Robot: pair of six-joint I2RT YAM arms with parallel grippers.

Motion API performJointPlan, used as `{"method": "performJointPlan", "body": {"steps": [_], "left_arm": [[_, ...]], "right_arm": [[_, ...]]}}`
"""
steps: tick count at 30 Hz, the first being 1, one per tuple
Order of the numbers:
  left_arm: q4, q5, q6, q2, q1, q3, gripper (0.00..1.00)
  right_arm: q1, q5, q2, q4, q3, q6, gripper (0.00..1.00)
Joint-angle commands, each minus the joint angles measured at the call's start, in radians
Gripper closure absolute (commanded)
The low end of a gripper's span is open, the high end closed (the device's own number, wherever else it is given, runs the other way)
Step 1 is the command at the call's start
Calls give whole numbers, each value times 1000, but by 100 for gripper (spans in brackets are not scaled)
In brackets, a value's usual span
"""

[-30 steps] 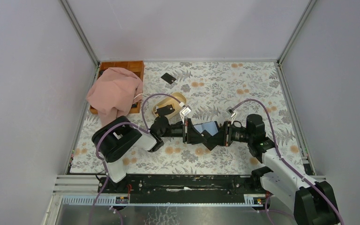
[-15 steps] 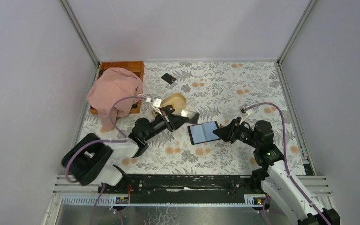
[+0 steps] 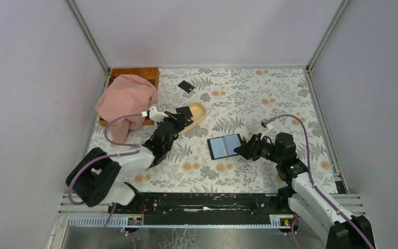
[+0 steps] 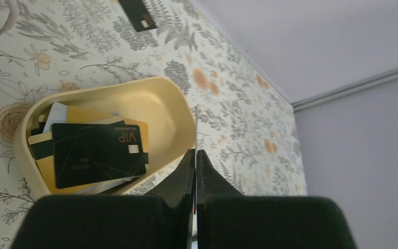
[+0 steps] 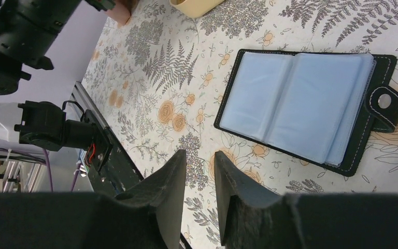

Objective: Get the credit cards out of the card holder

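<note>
The card holder (image 3: 224, 146) lies open and flat on the table, its blue-grey sleeves (image 5: 300, 111) facing up and its stud tab to the right. Just right of it my right gripper (image 3: 242, 149) is open with nothing between its fingers (image 5: 200, 154). My left gripper (image 3: 179, 120) hangs over the edge of the beige dish (image 3: 194, 111), shut (image 4: 195, 151) on a thin credit card (image 4: 196, 124) seen edge-on. A black VIP card (image 4: 96, 153) lies in the dish on top of gold ones. Another black card (image 3: 186, 86) lies on the table farther back.
A pink cloth (image 3: 126, 101) drapes over a wooden tray (image 3: 145, 72) at the back left. The dish rim (image 4: 186, 111) is close under the held card. Walls enclose the floral table on three sides.
The right gripper let go of a card above the card holder, which still lies flat. The left gripper took that card and carried it left to the dish.
</note>
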Motion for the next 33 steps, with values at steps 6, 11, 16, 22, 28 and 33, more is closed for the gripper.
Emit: {"method": "performJointPlan", "body": {"steps": [6,11,16,22,28,33], "left_arm": [[-65,-57,-45,208,46,137,100],[-133,-19,-68,265,72,177,100],[-184,30,-80,285,119,192,100],[-273,123,-79,311,156,218,98],[-344,141,-90,291,160,209,96],[-392,158,-100,271,159,193,95]], "right_arm": [[3,-25,18,71,4,-14,66],[3,-30,50,95,-1,-12,66],[3,-43,89,122,-1,-11,66],[3,-29,91,125,-2,-11,66],[3,-23,81,110,-2,-14,66],[3,-22,81,109,2,-15,66]]}}
